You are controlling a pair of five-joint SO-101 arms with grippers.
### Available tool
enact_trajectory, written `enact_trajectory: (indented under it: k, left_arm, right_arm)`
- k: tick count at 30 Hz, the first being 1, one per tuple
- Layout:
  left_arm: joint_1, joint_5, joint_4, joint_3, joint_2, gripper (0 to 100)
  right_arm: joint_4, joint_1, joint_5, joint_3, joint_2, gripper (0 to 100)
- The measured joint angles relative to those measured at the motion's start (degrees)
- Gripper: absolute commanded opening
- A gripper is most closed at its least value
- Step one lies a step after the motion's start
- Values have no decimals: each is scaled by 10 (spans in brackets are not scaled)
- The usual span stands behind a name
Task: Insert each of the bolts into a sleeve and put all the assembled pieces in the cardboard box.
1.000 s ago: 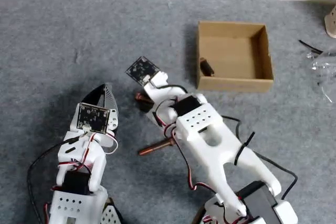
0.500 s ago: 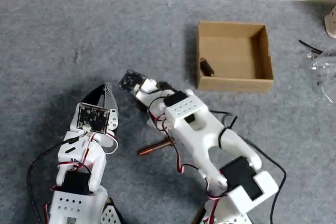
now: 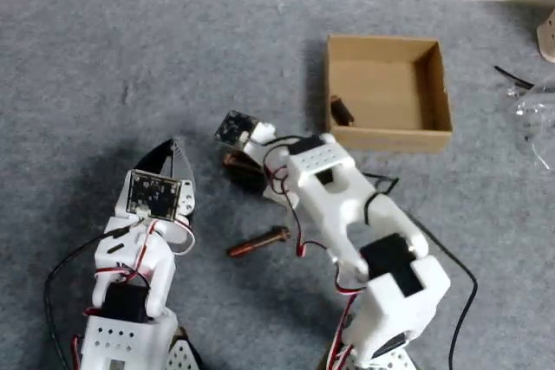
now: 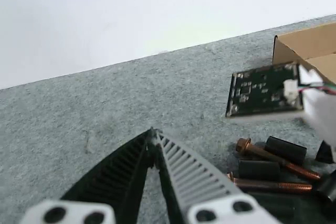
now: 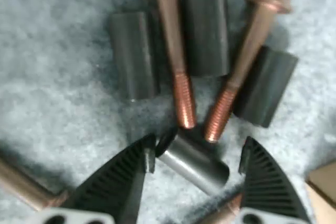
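Beside the loose pile of copper bolts [image 5: 170, 40] and black sleeves [image 5: 132, 53], my right gripper [image 5: 197, 150] is open, low over the carpet, with one sleeve [image 5: 195, 164] lying between its fingers. In the high view it [image 3: 245, 171] is over that pile, left of the cardboard box [image 3: 388, 138]. One dark piece [image 3: 342, 112] lies inside the box. A single bolt [image 3: 258, 243] rests on the carpet nearer the arms. My left gripper [image 4: 153, 136] is shut on nothing, left of the pile; it [image 3: 175, 152] hovers above the carpet.
Grey carpet covers the table. Thin wires and clear bits [image 3: 529, 106] lie at the far right edge. From the left wrist, the right arm's camera board [image 4: 265, 90] hangs over the bolts [image 4: 273, 158] and sleeves [image 4: 285, 149].
The right arm has folded in closer to the pile; its wrist swung left, then back over the bolts and sleeves. The left arm has not moved.
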Motion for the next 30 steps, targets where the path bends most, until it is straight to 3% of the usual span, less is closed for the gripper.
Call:
enact_trajectory:
  k: [22,30]
  left_arm:
    - [0,0,0,0,0,7]
    - [0,0,0,0,0,7]
  right_arm:
    - [11,19,1,-6,-82,235]
    - [57,38,53,-6,-90,235]
